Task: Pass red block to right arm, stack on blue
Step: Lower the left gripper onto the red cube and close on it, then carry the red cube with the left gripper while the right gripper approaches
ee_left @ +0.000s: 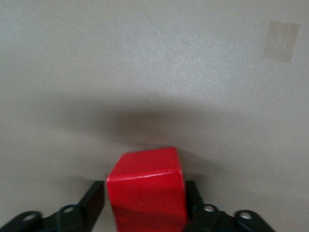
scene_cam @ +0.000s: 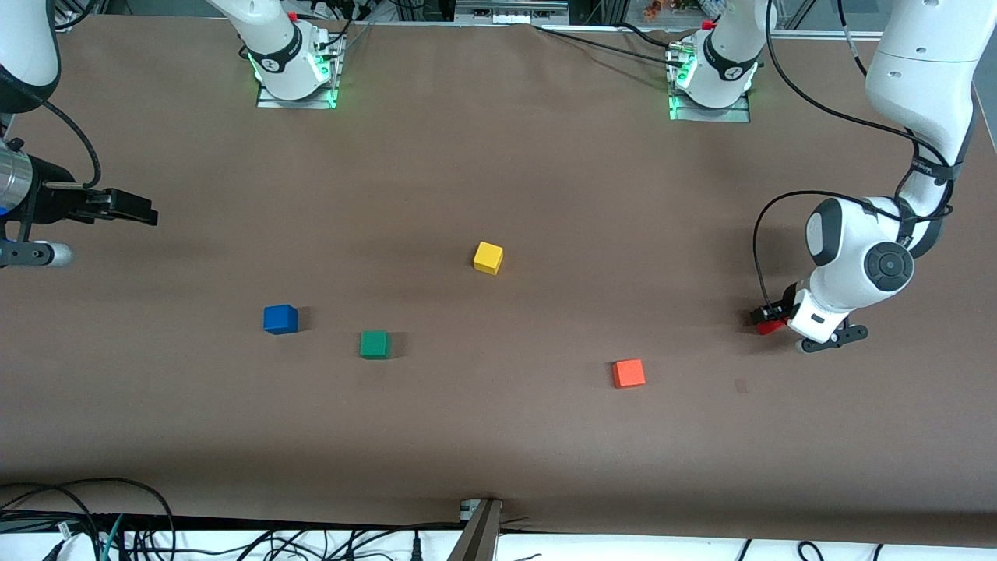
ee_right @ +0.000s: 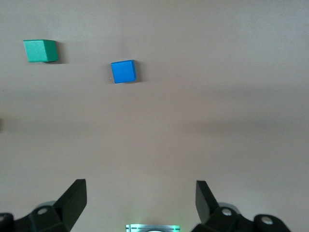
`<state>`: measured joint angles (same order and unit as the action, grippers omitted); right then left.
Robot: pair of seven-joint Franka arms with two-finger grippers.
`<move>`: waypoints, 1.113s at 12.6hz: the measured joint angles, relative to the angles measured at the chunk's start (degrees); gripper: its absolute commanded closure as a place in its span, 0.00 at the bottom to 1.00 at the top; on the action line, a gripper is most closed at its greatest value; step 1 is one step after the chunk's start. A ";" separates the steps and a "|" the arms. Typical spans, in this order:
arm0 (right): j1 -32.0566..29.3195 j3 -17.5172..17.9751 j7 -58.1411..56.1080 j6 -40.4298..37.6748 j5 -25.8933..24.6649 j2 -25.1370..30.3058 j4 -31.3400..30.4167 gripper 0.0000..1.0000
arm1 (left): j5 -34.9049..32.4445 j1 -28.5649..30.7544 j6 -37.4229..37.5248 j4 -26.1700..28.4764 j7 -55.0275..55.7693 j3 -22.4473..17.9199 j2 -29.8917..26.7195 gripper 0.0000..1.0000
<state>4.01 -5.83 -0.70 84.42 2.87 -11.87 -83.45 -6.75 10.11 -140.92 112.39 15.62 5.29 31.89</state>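
The red block (scene_cam: pixel 771 327) lies low at the table, at the left arm's end. In the left wrist view the red block (ee_left: pixel 147 186) fills the space between the two black fingers. My left gripper (scene_cam: pixel 766 319) (ee_left: pixel 145 200) is closing on it, just at the table surface. The blue cube (scene_cam: pixel 280 319) sits on the table toward the right arm's end, and it also shows in the right wrist view (ee_right: pixel 123 71). My right gripper (scene_cam: pixel 131 207) (ee_right: pixel 140 200) is open and empty, held in the air over the right arm's end of the table.
A green cube (scene_cam: pixel 375 344) (ee_right: pixel 41 50) sits beside the blue one. A yellow cube (scene_cam: pixel 488 257) is mid-table. An orange cube (scene_cam: pixel 628 373) lies nearer the front camera than the red block. A small tape mark (scene_cam: pixel 741 385) (ee_left: pixel 281 41) is on the brown table.
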 measured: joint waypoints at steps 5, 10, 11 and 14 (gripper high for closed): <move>0.15 0.17 0.00 -0.08 5.81 -0.58 0.00 0.00 | -0.17 -0.02 0.25 -1.11 -4.53 0.24 0.04 1.00; 0.80 0.58 0.00 -0.40 15.90 -2.59 -0.10 0.00 | 1.65 0.32 5.17 -3.06 -17.92 3.15 -3.61 1.00; 1.03 0.61 0.00 -0.43 19.28 -3.57 -0.12 0.00 | 5.00 0.58 8.36 -3.18 -21.25 4.61 -4.95 1.00; 1.55 0.65 0.00 -2.30 32.13 -6.92 -0.16 0.00 | 11.85 1.24 14.39 -3.30 -33.04 8.03 -8.79 1.00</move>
<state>5.56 -5.17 -0.70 82.11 34.99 -18.79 -83.62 5.10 11.35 -126.53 109.09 -17.41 13.32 23.10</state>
